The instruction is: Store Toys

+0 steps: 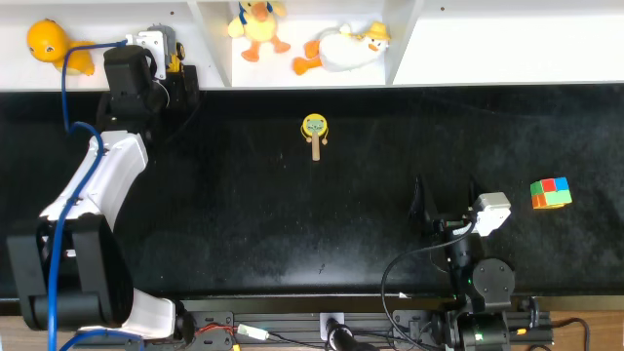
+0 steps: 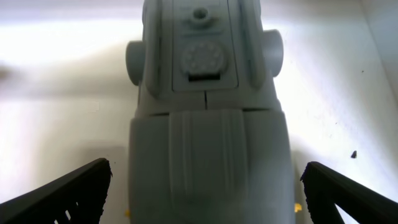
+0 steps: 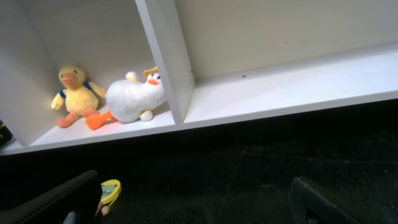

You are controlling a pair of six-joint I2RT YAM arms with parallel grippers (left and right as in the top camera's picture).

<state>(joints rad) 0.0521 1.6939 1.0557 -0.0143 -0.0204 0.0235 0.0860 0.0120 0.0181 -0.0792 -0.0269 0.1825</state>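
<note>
L jaws: left gripper [image 2: 205,168] is open wide, one finger each side of the grey toy truck [image 2: 205,93], not touching it.
Truck spot: shelf [image 1: 487,58], left box, near its right wall.
Do well: I think pull L arm straight back, slow, so truck won't tip.
R jaws: right gripper [image 3: 196,180] is open wide, holds nothing, over the table [image 1: 244,224] nr front edge.

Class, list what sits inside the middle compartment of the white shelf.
A yellow plush duck sitting upright and a white plush duck lying beside it. Anything behind them is covered by their bodies.
</note>
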